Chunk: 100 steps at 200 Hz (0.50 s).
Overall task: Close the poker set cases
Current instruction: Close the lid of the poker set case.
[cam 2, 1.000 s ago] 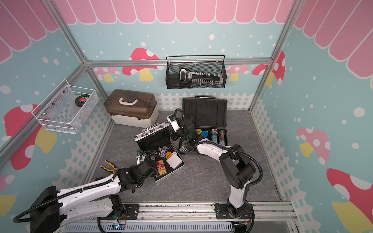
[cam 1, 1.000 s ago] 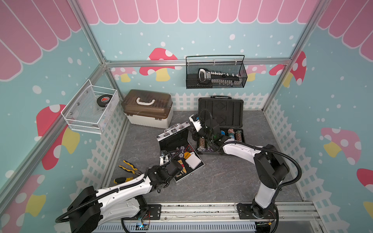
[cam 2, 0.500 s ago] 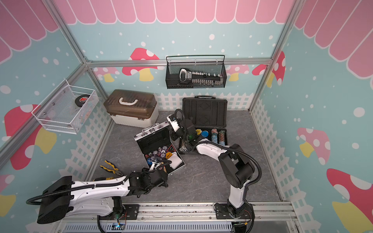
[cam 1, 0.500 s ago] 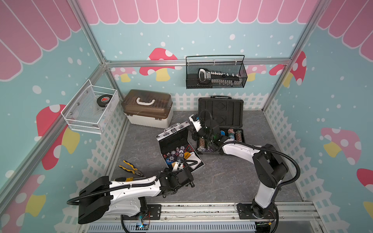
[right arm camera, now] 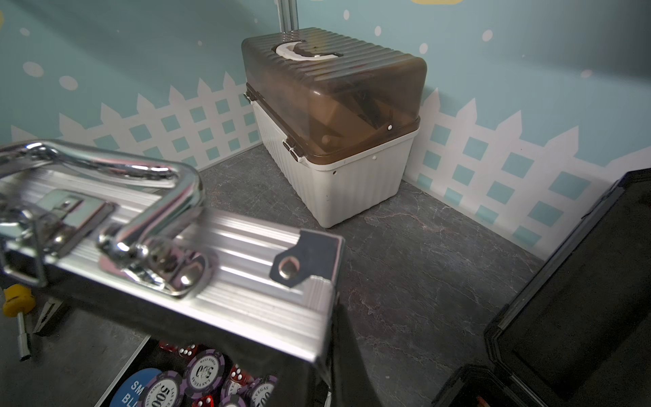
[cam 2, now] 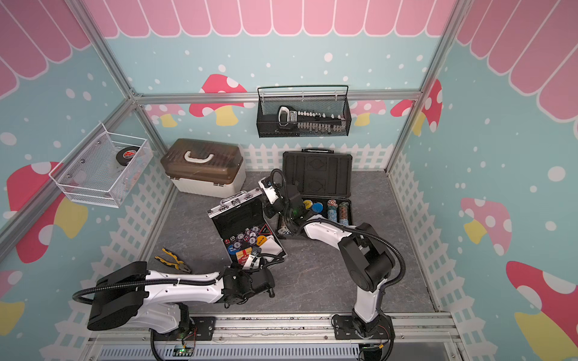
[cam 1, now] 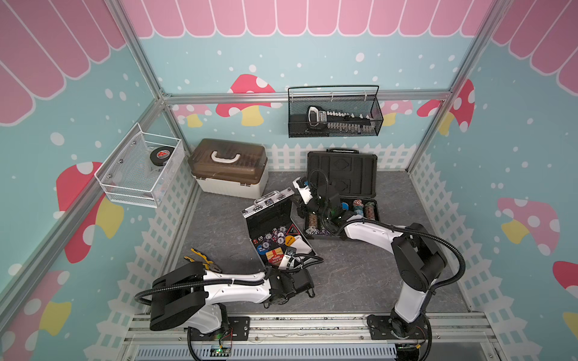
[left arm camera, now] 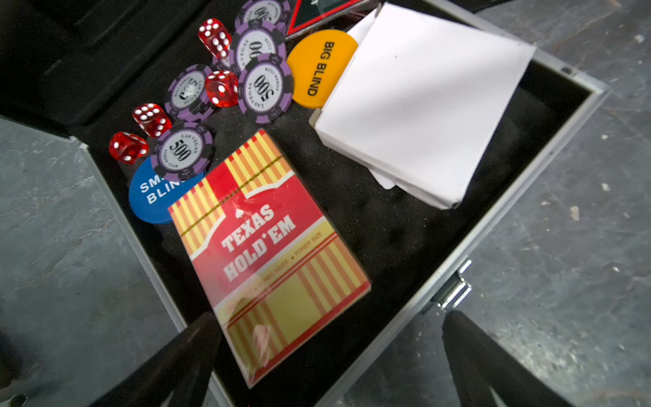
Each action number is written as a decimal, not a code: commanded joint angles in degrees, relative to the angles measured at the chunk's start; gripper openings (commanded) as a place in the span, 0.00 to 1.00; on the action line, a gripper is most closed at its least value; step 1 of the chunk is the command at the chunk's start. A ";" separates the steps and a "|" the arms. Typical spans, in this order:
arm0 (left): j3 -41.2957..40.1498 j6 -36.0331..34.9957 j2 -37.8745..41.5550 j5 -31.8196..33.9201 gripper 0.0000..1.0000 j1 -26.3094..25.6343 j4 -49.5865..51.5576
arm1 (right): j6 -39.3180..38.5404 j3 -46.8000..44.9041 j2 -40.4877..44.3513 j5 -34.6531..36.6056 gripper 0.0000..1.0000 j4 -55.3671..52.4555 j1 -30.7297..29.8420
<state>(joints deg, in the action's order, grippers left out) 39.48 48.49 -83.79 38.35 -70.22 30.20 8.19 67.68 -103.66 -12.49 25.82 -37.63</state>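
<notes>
The left gripper (left arm camera: 331, 317) stands spread as wide as it goes and holds nothing. Its two matte black fingers (left arm camera: 169, 363) frame the near corner of the small silver case (cam 1: 267, 218), one over the side rim, the other just outside the chrome latch (left arm camera: 454, 292). Between them lies a card deck (left arm camera: 274, 260) in glossy film, red with yellow stripes, flat on the black foam lining. Past it are a folded white paper (left arm camera: 415, 105), purple-edged chips (left arm camera: 265, 88), clear red dice (left arm camera: 151, 119), and two smooth discs, one yellow (left arm camera: 318, 67) and one blue (left arm camera: 151, 197).

The right gripper (cam 1: 301, 212) is closed, with nothing seen between its fingers. One dark finger (right arm camera: 352, 363) shows just beside the outer corner of the silver case's raised lid; whether it presses on it cannot be told. That lid edge is ribbed aluminium with a riveted corner plate and a rounded chrome handle (right arm camera: 141, 176).

The silver case sits open mid-floor on the grey marbled mat (cam 1: 359, 275) — base toward the left arm, lid tilted up. The larger dark-grey case (cam 1: 342, 175) is near it toward the back fence, also open, its moulded lid upright and chip stacks (cam 1: 359, 208) in its base. A white ribbed box (right arm camera: 334, 123) with a brown translucent lid stands apart at the back wall.
</notes>
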 commanded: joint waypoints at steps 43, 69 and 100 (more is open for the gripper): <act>-3.12 6.60 0.97 5.60 0.99 3.78 2.74 | -0.27 -0.35 -0.85 0.43 0.00 -4.81 0.09; -3.95 6.53 1.55 5.76 0.99 6.29 3.11 | -0.45 -0.27 -0.80 0.45 0.00 -5.07 0.03; -5.69 6.15 2.98 5.38 0.99 10.04 2.20 | -0.48 0.06 -1.09 0.46 0.00 -5.08 0.08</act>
<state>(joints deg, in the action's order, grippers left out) 35.70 52.31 -82.63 39.86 -63.53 31.03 7.35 67.68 -103.66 -10.35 25.26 -37.56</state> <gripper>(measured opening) 0.991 0.076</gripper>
